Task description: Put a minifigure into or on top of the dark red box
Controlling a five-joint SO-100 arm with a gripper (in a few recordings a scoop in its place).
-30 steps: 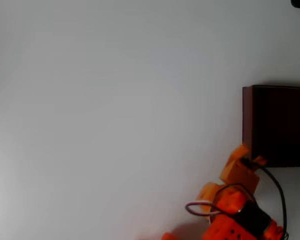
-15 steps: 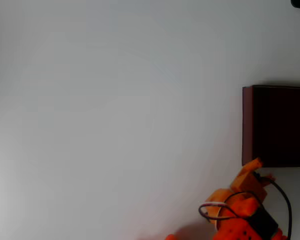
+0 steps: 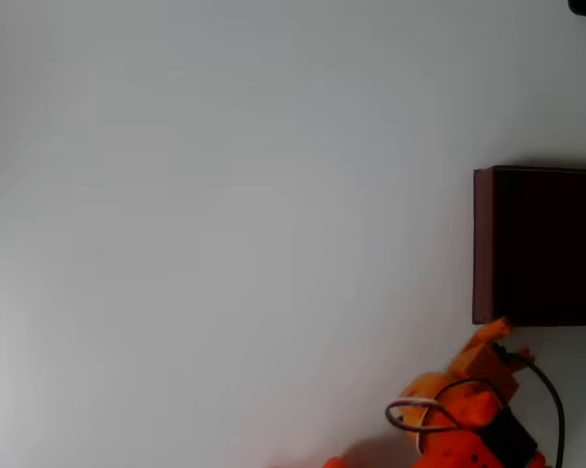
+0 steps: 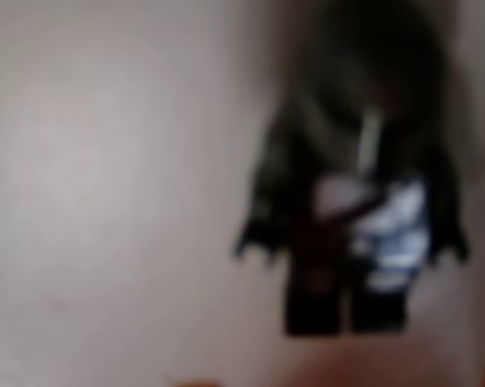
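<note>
The hand point(image 3: 495, 331) has withdrawn to the dark red box's point(image 3: 483, 244) near corner, grip state undeterminable; the minifigure point(image 4: 351, 234) remains on the counter point(image 3: 224, 214), unplaced.

Minifigures: one is counted, the minifigure point(image 4: 351, 218), seen blurred in the wrist view.
Boxes: one is counted, the dark red box point(image 3: 484, 244), seen in the overhead view.
Arms: one orange arm point(image 3: 468, 424) is counted.
Desks: one white desk point(image 3: 224, 234) is counted.
</note>
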